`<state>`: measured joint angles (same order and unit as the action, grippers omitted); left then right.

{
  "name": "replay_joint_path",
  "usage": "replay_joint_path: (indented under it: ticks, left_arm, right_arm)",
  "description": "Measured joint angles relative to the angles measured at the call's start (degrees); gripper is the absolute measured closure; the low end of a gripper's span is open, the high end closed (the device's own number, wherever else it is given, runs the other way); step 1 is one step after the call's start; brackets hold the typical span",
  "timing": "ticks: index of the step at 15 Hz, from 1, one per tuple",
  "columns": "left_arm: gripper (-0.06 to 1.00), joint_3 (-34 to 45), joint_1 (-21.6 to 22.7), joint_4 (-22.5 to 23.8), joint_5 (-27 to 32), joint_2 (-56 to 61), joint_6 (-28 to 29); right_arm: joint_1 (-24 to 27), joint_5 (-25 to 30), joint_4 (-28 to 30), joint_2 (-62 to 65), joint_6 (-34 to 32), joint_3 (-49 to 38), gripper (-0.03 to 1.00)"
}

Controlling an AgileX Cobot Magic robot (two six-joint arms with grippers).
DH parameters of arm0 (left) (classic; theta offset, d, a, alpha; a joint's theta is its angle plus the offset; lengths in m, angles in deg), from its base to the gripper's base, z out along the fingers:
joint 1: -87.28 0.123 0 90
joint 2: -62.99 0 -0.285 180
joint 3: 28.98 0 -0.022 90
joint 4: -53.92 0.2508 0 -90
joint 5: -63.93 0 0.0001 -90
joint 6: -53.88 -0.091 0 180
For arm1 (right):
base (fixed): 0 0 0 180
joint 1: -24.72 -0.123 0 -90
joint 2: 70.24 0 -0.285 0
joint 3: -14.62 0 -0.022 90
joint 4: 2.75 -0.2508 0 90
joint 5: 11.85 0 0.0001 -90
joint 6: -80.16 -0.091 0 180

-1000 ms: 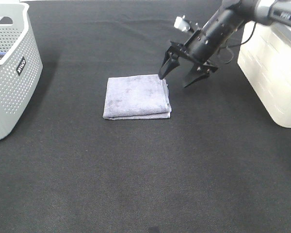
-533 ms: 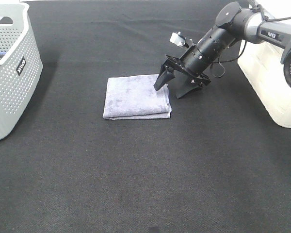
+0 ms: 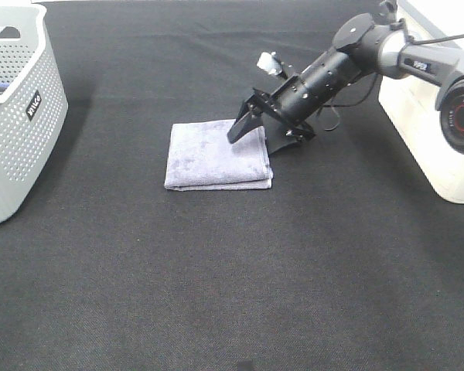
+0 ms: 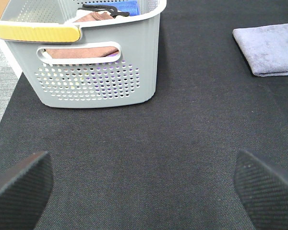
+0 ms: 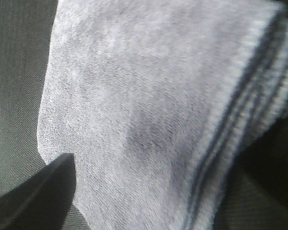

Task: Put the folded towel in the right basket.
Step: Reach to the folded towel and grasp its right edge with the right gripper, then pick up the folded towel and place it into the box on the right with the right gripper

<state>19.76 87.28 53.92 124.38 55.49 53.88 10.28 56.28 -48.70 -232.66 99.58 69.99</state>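
The folded lavender-grey towel [image 3: 215,154] lies flat on the black cloth near the middle. My right gripper [image 3: 253,144] is open and low at the towel's right edge, one finger over the towel's top and the other beside the edge. In the right wrist view the towel [image 5: 149,96] fills the frame, with one dark finger [image 5: 33,196] over it. The right basket [image 3: 433,116] is white and stands at the far right. My left gripper [image 4: 144,191] is open and empty over bare cloth; it does not show in the exterior high view.
A grey perforated basket [image 3: 15,116] stands at the far left; the left wrist view shows it [image 4: 86,72] holding brown and blue cloths. The towel [image 4: 271,48] also shows far off in the left wrist view. Black cloth covers the table.
My right gripper has moved down and to the left, from above the towel's right corner to straddling its right edge. Its jaws stay open. The towel has not moved.
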Motion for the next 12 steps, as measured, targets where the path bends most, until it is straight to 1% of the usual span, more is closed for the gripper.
replay_joint_path:
  ticks: [1,2,3,4,5,6,10,12]
  left_arm:
    - [-0.03,0.0,0.0,0.0,0.0,0.0,0.0]
    - [-0.03,0.0,0.0,0.0,0.0,0.0,0.0]
    - [-0.03,0.0,0.0,0.0,0.0,0.0,0.0]
    - [-0.03,0.0,0.0,0.0,0.0,0.0,0.0]
    - [-0.03,0.0,0.0,0.0,0.0,0.0,0.0]
    - [-0.03,0.0,0.0,0.0,0.0,0.0,0.0]
    - [-0.03,0.0,0.0,0.0,0.0,0.0,0.0]
    - [-0.03,0.0,0.0,0.0,0.0,0.0,0.0]
  right_arm:
    - [-0.1,-0.2,0.1,0.0,-0.1,0.0,0.26]
    - [-0.1,-0.5,0.5,0.0,-0.3,0.0,0.34]
    - [-0.1,-1.3,0.9,-0.2,-1.0,0.0,0.44]
    - [-0.1,-1.8,1.8,-0.5,-1.2,0.0,0.56]
    - [-0.1,-2.0,2.1,-0.9,-1.3,0.0,0.78]
    - [-0.1,-2.0,2.1,-1.0,-1.3,0.0,0.89]
    - [-0.1,-1.7,2.1,-0.1,-0.4,0.0,0.9]
    - [-0.1,-1.4,3.0,3.0,1.1,0.0,0.9]
